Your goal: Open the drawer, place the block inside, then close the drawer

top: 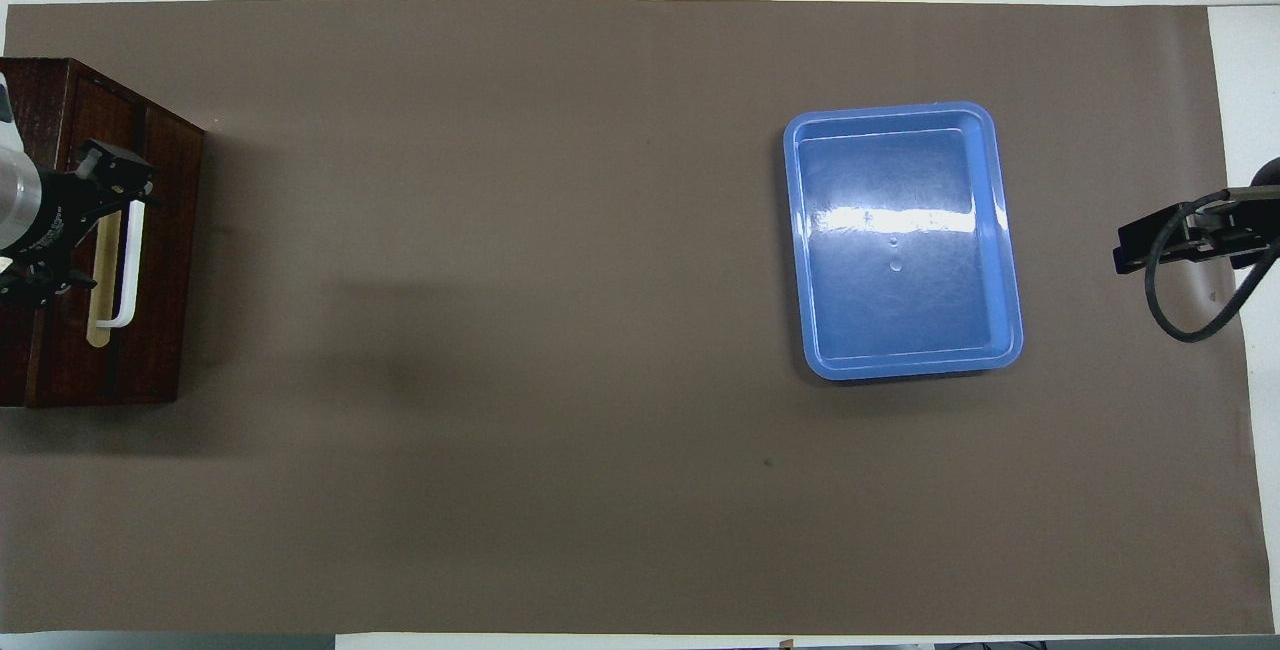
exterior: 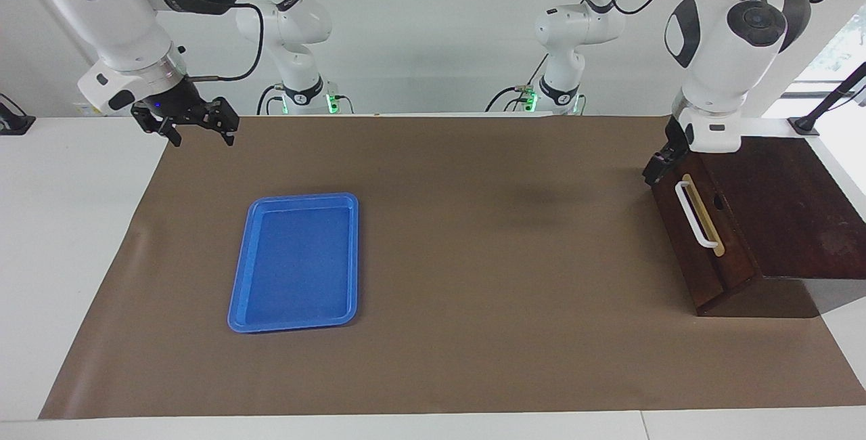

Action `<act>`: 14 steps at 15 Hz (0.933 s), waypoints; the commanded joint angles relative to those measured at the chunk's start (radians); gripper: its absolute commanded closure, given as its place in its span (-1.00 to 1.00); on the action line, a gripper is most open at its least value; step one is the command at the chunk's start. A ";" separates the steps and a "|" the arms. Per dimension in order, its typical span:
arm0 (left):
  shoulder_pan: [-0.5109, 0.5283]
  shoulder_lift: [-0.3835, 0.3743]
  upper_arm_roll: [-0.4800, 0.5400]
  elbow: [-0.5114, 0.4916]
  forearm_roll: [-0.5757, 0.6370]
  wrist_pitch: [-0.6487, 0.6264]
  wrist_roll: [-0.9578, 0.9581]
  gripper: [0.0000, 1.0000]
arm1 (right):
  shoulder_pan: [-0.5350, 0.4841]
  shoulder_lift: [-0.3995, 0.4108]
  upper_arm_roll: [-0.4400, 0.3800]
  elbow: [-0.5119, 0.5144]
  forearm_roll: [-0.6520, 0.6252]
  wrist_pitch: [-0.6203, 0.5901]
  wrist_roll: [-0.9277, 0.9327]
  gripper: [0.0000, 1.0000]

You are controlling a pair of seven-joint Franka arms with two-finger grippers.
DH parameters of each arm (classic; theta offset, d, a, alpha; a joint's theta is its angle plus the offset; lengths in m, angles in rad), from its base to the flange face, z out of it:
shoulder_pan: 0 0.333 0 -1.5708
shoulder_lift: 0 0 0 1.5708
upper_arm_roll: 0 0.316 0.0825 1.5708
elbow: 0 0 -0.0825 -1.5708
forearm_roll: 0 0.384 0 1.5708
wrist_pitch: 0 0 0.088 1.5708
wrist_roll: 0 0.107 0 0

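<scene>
White arms, black cables, black fingers (exterior: 170, 134)

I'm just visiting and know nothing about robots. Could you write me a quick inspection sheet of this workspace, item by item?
Surface: white table covered by a brown mat.
Job's things: drawer, shut, white handle, in a dark wooden box at the left arm's end. Block: nothing seen.
Clutter: empty blue tray toward the right arm's end.
Grippers: left gripper at the drawer front's upper edge, near the handle's end closer to the robots; contact unclear. Right gripper, open, waits over the middle of the mat's short edge on its side.
Cables: black cables run along both arms.
Surroundings: white wall; black clamp mount beside the box.
</scene>
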State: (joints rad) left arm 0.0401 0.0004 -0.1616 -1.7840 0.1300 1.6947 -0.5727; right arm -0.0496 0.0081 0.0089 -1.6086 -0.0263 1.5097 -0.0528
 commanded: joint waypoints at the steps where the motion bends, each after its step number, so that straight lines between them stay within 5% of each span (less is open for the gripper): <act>1: -0.003 0.004 0.011 0.043 -0.100 -0.104 0.166 -1.00 | -0.015 -0.011 0.011 -0.008 -0.001 0.014 -0.036 -1.00; 14: -0.083 -0.028 0.047 0.052 -0.141 -0.181 0.310 -1.00 | -0.012 -0.011 0.011 -0.008 0.005 0.015 -0.032 -1.00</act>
State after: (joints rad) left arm -0.0251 -0.0027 -0.1435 -1.7368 0.0014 1.5433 -0.2871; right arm -0.0490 0.0081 0.0099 -1.6080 -0.0258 1.5113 -0.0528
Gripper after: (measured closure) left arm 0.000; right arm 0.000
